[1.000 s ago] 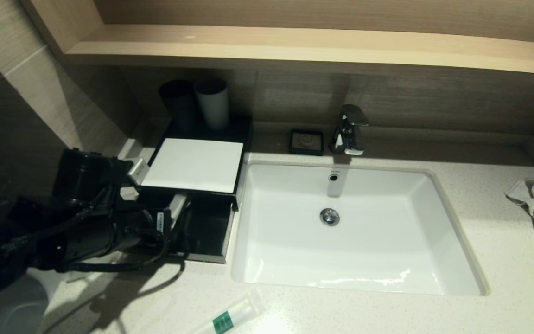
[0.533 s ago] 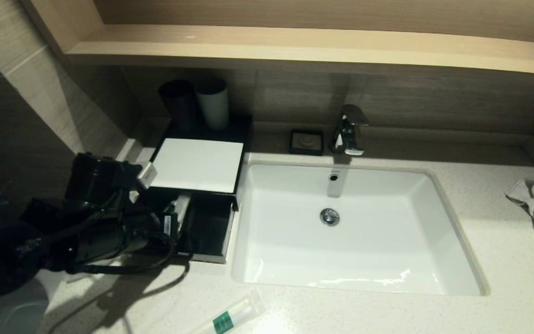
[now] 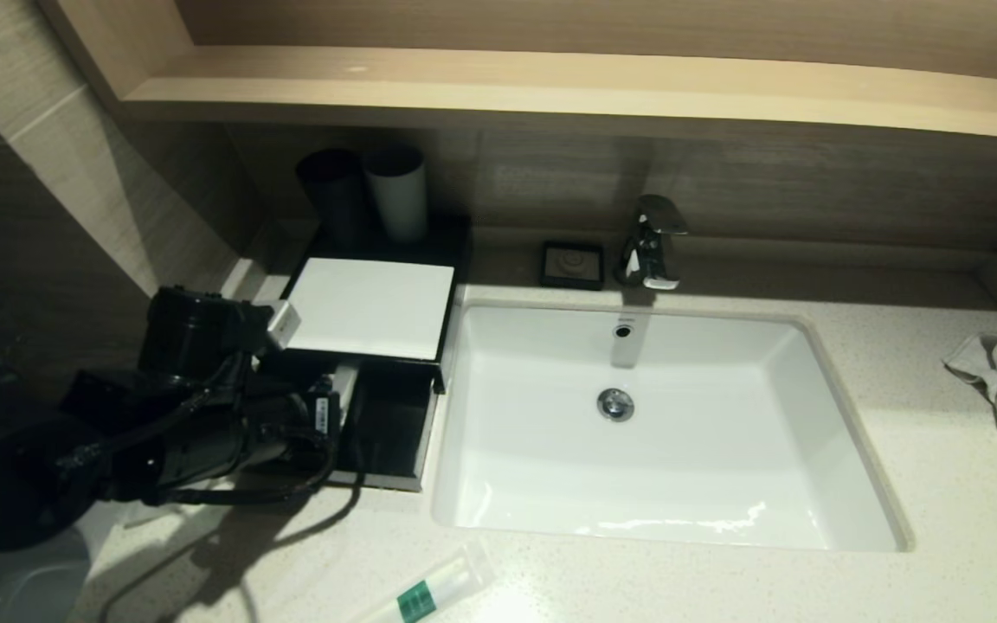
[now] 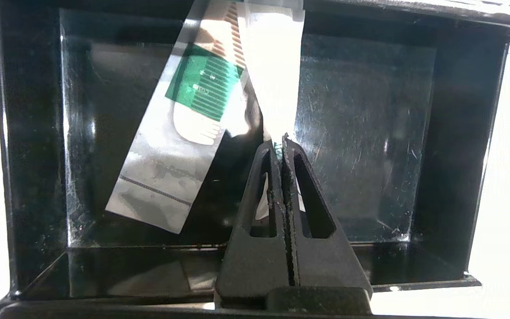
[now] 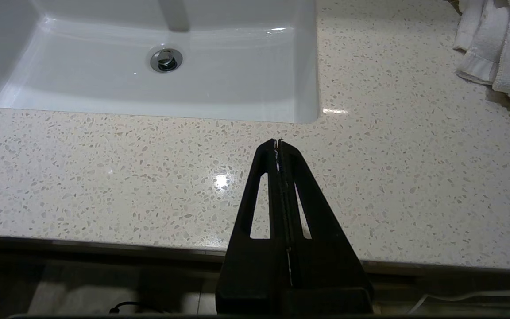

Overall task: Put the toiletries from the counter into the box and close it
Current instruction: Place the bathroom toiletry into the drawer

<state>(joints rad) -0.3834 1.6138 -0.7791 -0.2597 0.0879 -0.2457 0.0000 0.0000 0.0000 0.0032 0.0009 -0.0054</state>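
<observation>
1. Inside the black box (image 4: 29,133), at the counter's left end beside the sink (image 3: 663,424), I have the left gripper (image 4: 280,141) pinched shut on a white sachet (image 4: 272,66), which hangs from the fingertips down into the open drawer

2. Beside it in the same compartment a packet with a green label (image 4: 179,128) already lies slanted on the glossy floor, just next to the held sachet; I cannot tell whether the two touch

3. From the head camera the left gripper (image 3: 338,394) sits low at the drawer mouth, under the white lid panel (image 3: 364,305) that tops the box (image 3: 386,433), so I judge this to be the placing step for this item

4. The next move, as I read it, calls for parting the fingers so the sachet drops flat, then drawing the arm straight back out without catching the drawer's front wall or the panel above

5. One more toiletry, a clear-wrapped packet with a green band (image 3: 429,588), lies on the counter (image 3: 810,588) near its front edge, well apart from the box, so fetching it comes before closing

6. The right gripper (image 5: 278,142) is parked over the counter's front edge with its fingers pressed together and nothing between them, a white towel (image 5: 498,44) lying off to its far side
</observation>
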